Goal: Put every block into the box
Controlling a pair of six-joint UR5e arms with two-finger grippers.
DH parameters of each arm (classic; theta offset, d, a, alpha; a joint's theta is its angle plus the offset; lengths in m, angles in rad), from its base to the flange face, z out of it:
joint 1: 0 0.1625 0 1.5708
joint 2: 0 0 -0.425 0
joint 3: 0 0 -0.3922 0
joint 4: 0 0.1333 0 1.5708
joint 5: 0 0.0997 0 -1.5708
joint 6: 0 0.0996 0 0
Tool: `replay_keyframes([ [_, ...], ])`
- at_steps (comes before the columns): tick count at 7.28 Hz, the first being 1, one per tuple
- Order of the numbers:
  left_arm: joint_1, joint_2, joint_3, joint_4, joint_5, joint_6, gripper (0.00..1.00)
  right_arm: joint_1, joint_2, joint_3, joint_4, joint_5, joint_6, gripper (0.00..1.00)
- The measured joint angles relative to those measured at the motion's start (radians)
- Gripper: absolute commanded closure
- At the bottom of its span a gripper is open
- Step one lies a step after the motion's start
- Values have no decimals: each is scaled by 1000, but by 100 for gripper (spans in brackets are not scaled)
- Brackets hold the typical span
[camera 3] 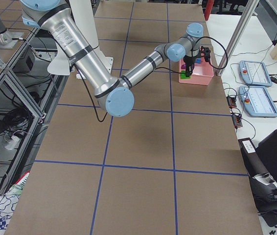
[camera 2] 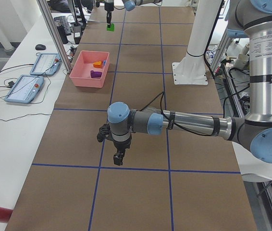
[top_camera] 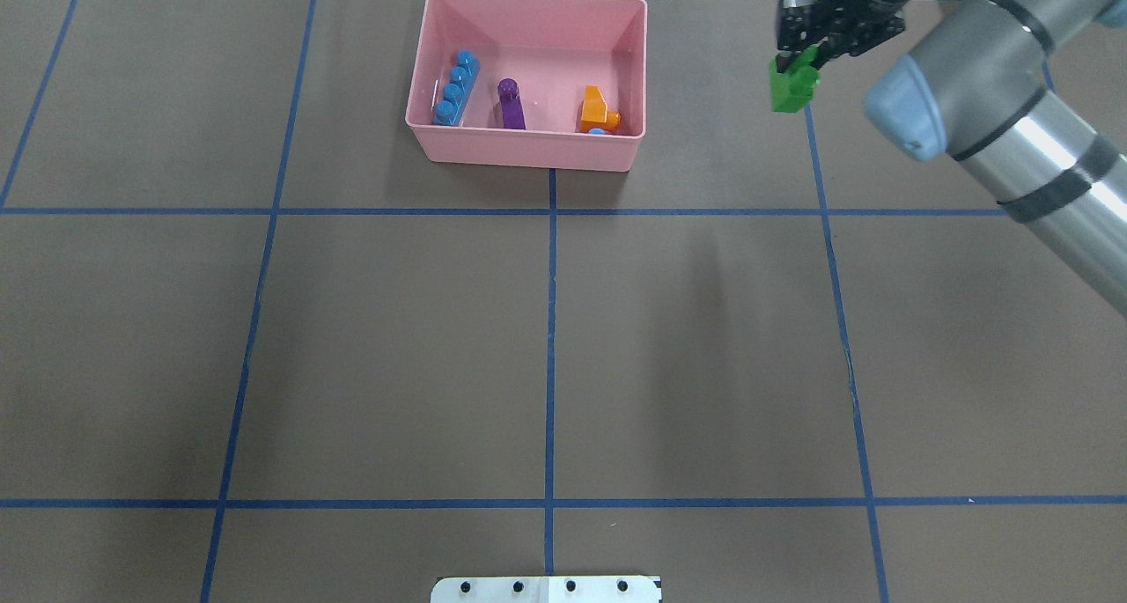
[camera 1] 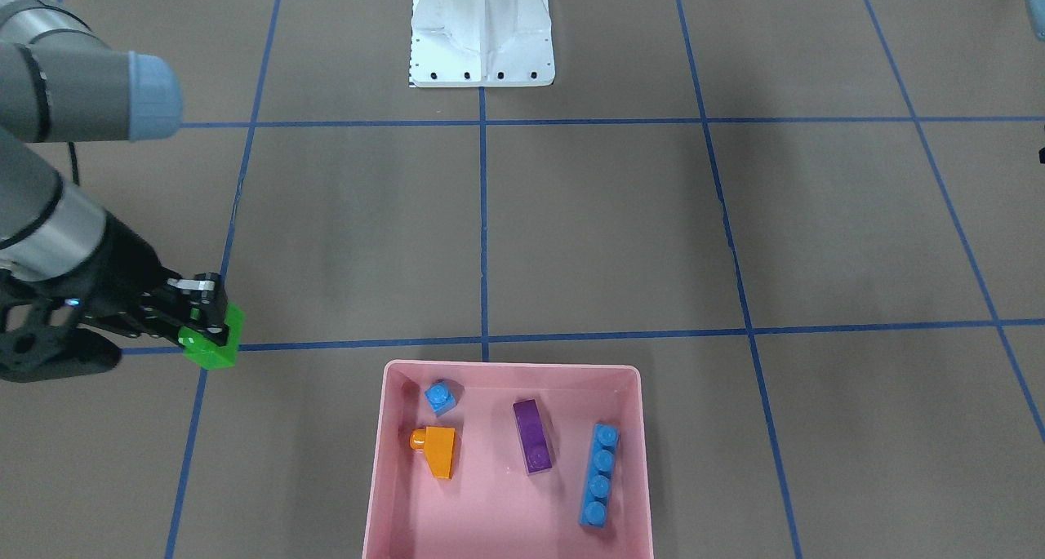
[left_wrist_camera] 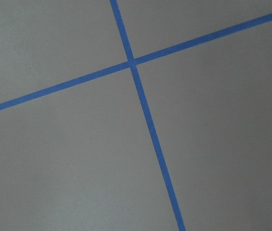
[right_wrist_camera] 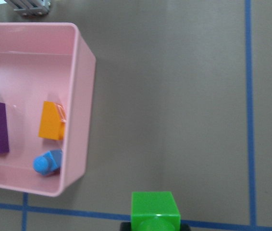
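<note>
Exterior front-facing view: my right fingers (camera 1: 211, 304) are pinching the green block (camera 1: 216, 343), which sits at their tips over a blue tape line (camera 1: 359, 344) on the counter (camera 1: 588, 232). The green block is outside the box (camera 1: 510, 366), well apart from its wall, on my right-hand side of it. The block does not touch the counter.

Box contents, four items, all lying on the floor of the box and apart from one another:
- long blue block (camera 1: 600, 476), near the wall on my left-hand side
- purple block (camera 1: 532, 447), just beside it toward the middle
- orange block (camera 1: 439, 451), near the wall on my right-hand side
- tiny blue block (camera 1: 441, 397), near the orange block, in the corner closest to my base

My left fingers (camera 2: 119, 156) point down over bare counter, far from the box. I cannot tell whether they are spread or pressed together; the left wrist-mounted view shows only counter and crossing tape lines
</note>
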Motion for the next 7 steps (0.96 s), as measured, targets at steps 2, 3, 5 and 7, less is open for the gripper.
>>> replay_keyframes([
  [2, 0, -4, 5, 0, 0, 0, 0, -74, 232, -231, 6, -91, 121, 100],
  [3, 1, -5, 7, 0, 0, 0, 0, -103, 318, -329, 10, -143, 160, 100],
  [5, 1, -6, 9, 0, 0, 0, 0, -172, 476, -550, 95, -261, 265, 100],
  [7, 1, -7, 12, 0, 0, 0, 0, -252, 562, -748, 279, -392, 399, 100],
])
